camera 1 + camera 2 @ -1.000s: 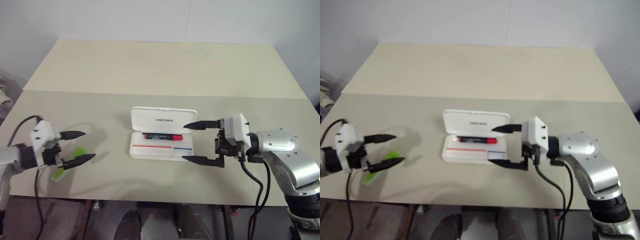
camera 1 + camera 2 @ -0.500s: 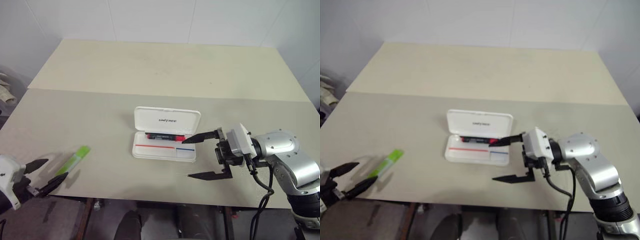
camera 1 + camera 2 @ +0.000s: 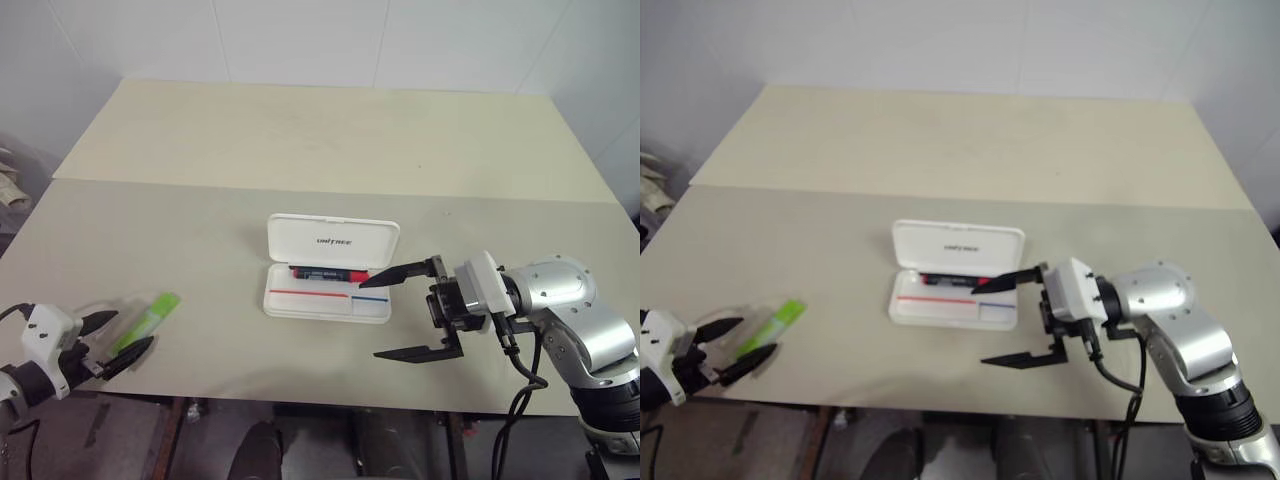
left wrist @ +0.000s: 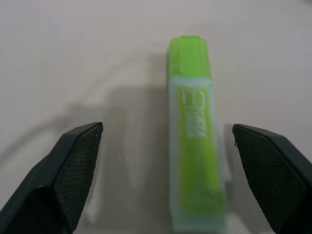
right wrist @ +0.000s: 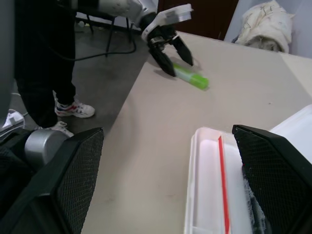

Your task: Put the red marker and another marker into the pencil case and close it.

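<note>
Since half a second ago, the left gripper has been brought back up onto the near-left edge of the table, its black fingers spread wide on either side of the near end of the green highlighter. Nothing is pinched yet; the fingers stand apart from the barrel, as the left wrist view confirms. The highlighter lies flat on the table, well to the left of the pencil case, its brighter green cap pointing away from the gripper. The body is short, flat and translucent light green.

The pencil case is open, its white lid folded back toward the far side, with red and blue lines visible inside. The red marker is already laid in the tray along the hinge side, black barrel with red cap to the right.

The right gripper is held spread just right of the case, empty, probably kept ready for the lid. A straddling approach along the highlighter's length is judged to be under way.
</note>
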